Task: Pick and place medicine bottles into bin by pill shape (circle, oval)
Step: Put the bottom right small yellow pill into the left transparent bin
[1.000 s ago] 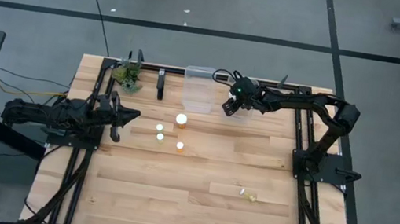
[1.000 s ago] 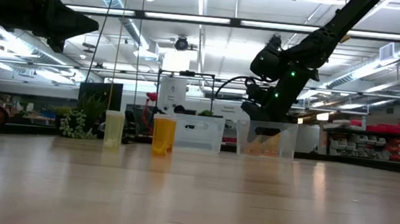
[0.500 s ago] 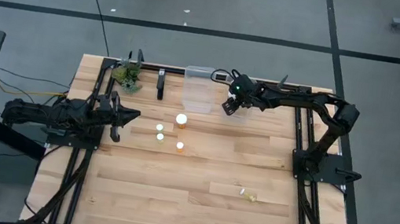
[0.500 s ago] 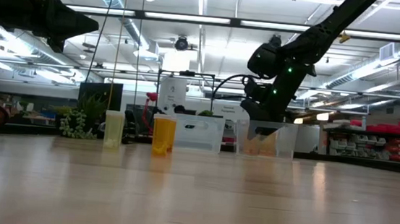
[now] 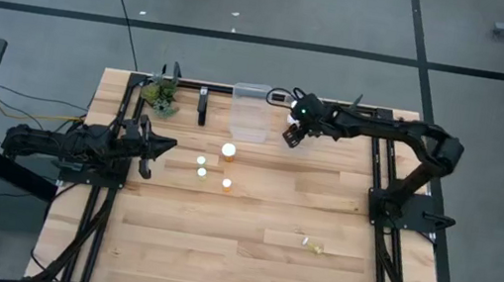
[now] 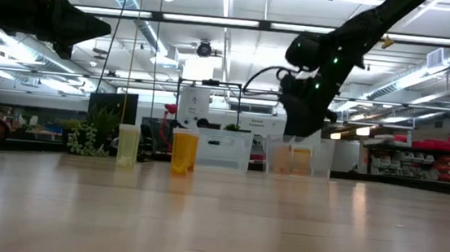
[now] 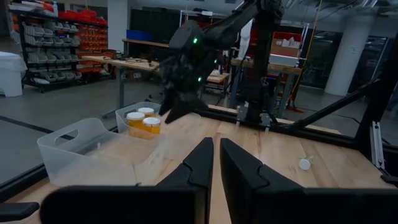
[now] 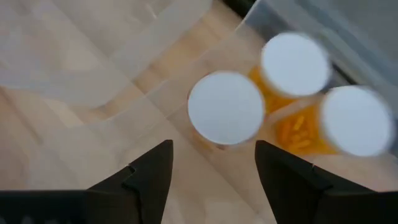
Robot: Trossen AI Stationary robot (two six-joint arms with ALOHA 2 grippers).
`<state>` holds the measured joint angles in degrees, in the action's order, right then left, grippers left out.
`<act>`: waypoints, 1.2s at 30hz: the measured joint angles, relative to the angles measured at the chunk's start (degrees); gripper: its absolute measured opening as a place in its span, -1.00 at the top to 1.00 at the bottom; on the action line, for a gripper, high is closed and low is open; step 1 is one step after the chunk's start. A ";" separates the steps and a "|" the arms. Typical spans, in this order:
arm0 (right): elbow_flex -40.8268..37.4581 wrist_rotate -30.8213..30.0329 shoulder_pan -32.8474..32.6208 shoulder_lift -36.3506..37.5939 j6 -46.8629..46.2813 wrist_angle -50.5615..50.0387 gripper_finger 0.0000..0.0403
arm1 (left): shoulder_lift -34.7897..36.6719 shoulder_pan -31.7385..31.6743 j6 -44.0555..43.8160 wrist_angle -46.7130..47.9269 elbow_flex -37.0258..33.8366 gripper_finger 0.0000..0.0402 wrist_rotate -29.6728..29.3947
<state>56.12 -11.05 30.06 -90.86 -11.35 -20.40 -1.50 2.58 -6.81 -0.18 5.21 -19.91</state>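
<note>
Three medicine bottles with white caps (image 8: 226, 107) (image 8: 295, 64) (image 8: 356, 120) stand upright in the clear bin (image 6: 324, 159) at the table's far side. My right gripper (image 8: 214, 174) (image 5: 291, 137) hangs open just above them, fingers slanting down, with nothing between them. Several more bottles stand on the table's middle: a wider orange one (image 5: 227, 151) and smaller ones (image 5: 201, 161) (image 5: 227, 183). My left gripper (image 5: 167, 145) (image 7: 216, 155) waits shut and level at the table's left side.
A second clear bin (image 5: 248, 111) stands to the left of the first one. A green plant sprig (image 5: 161, 95) and a black post (image 5: 202, 106) are at the far left. A white cap (image 5: 302, 239) and a small pale thing (image 5: 316, 249) lie near the table's right front.
My right gripper has risen out of the bin, its fingers as wide apart as before. The bottles in the bin, earlier hidden behind it in the low view, now show below it.
</note>
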 joint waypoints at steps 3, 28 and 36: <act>0.00 -0.03 -0.42 4.22 0.27 -3.00 -0.16 | 0.00 -0.01 -0.02 0.00 -0.01 0.84 0.00; -9.47 -0.14 -21.95 22.46 -0.37 2.37 -0.16 | 0.00 0.01 -0.02 0.02 -0.02 0.86 0.01; -10.01 -6.54 -35.57 21.51 -6.11 2.53 -0.16 | 0.00 0.01 0.00 -0.01 0.00 0.82 0.01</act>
<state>46.11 -17.58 -5.51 -69.35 -17.47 -17.87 -1.50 2.59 -6.81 -0.19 5.21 -19.90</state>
